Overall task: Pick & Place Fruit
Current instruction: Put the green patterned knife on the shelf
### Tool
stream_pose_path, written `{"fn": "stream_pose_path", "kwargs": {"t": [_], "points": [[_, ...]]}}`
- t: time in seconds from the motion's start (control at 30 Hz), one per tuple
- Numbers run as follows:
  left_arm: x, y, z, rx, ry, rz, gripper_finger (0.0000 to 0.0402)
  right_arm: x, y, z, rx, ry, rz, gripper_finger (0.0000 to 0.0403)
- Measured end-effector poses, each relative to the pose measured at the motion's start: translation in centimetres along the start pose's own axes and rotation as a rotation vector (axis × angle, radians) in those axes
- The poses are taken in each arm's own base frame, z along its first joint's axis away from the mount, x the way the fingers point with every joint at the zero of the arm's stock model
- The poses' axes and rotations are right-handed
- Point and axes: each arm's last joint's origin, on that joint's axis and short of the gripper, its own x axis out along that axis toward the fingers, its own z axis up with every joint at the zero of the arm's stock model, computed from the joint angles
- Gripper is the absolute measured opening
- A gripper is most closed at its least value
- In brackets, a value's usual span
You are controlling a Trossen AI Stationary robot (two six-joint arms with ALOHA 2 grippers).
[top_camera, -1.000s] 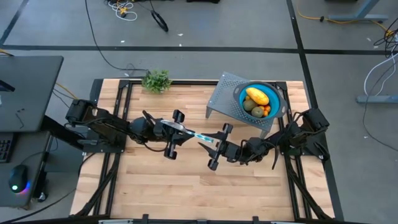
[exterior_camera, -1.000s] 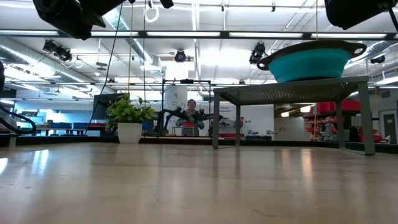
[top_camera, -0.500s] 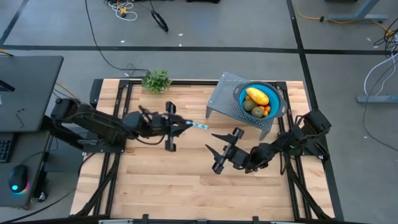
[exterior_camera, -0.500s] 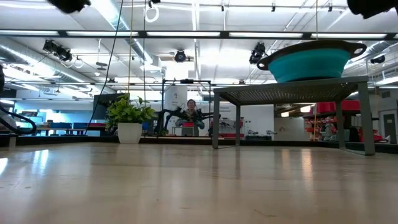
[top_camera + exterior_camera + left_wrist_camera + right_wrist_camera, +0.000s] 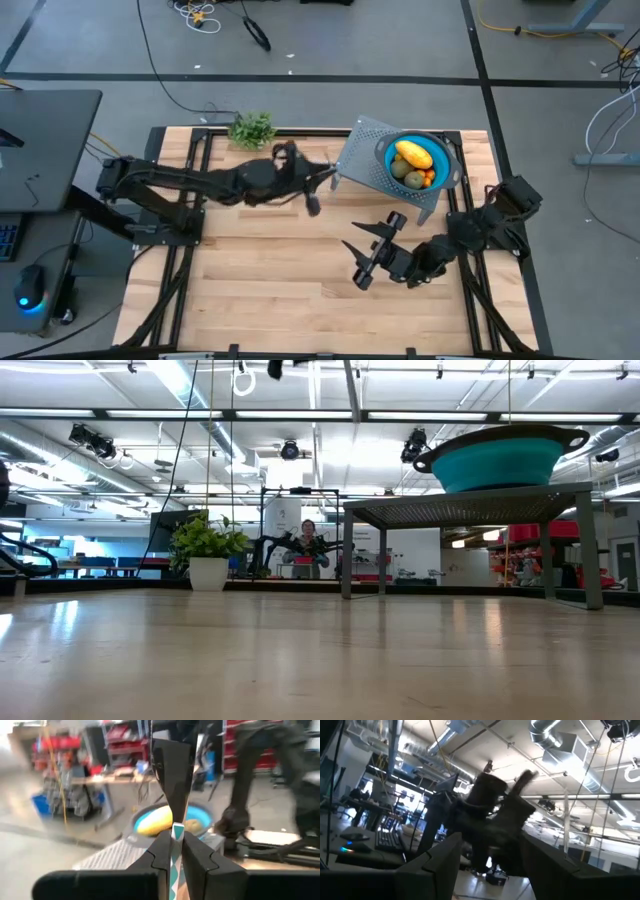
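The fruit lies in a teal bowl (image 5: 447, 165) on a perforated metal stand (image 5: 358, 160) at the table's far right. It includes a yellow oblong fruit (image 5: 413, 153), olive-brown ovals (image 5: 400, 168) and tiny orange-red pieces (image 5: 429, 177). My left gripper (image 5: 322, 180) is raised beside the stand's left edge, shut on the blue-handled knife (image 5: 173, 865). Its wrist view shows the bowl (image 5: 202, 814) and the yellow fruit (image 5: 155, 821) just ahead. My right gripper (image 5: 357, 262) hangs open over the table's middle right, touching nothing. My left gripper pinches the knife's blue handle (image 5: 173, 862) between its two fingers (image 5: 160, 852), the fingers lying along it. The rest of the knife (image 5: 172, 780) stands out beyond the fingertips toward the bowl. The knife is lifted clear of the table.
A leafy green sprig (image 5: 252, 129) sits at the far edge, left of the stand. The stand's legs (image 5: 348, 560) and top (image 5: 470, 510) rise over the far right of the wood tabletop (image 5: 260, 270). A person (image 5: 307, 540) is in the room beyond.
My left gripper has carried the knife toward the far right, from the table's middle to the stand's left edge. My right gripper, which was close to the knife's other end, has drawn back toward the near right.
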Motion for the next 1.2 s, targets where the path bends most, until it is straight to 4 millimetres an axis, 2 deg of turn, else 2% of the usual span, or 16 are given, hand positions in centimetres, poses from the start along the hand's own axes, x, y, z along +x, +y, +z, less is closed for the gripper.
{"fn": "stream_pose_path", "kwargs": {"t": [0.23, 0.37, 0.67, 0.87, 1.2], "points": [[3.7, 3.2, 0.2, -0.121, 0.154, 0.028, 0.0034, -1.9, -0.1, 2.7, -0.044, 0.033, -0.003, 0.0213], [5.9, 4.2, 0.3, -0.155, 0.219, 0.04, 0.0032, -2.6, -0.3, 3.8, -0.043, 0.031, 0.005, 0.0213], [10.4, 6.0, -0.1, -0.255, 0.347, 0.014, 0.0033, -3.4, -0.4, 4.4, -0.072, 0.09, -0.008, 0.0213], [12.0, 7.0, -0.4, -0.28, 0.405, 0.043, 0.0036, -3.5, -0.3, 4.5, -0.093, 0.086, -0.003, 0.0213], [11.8, 8.0, -0.9, -0.325, 0.468, 0.067, 0.0037, -3.5, -0.3, 4.4, -0.143, 0.105, -0.009, 0.0213]]}}
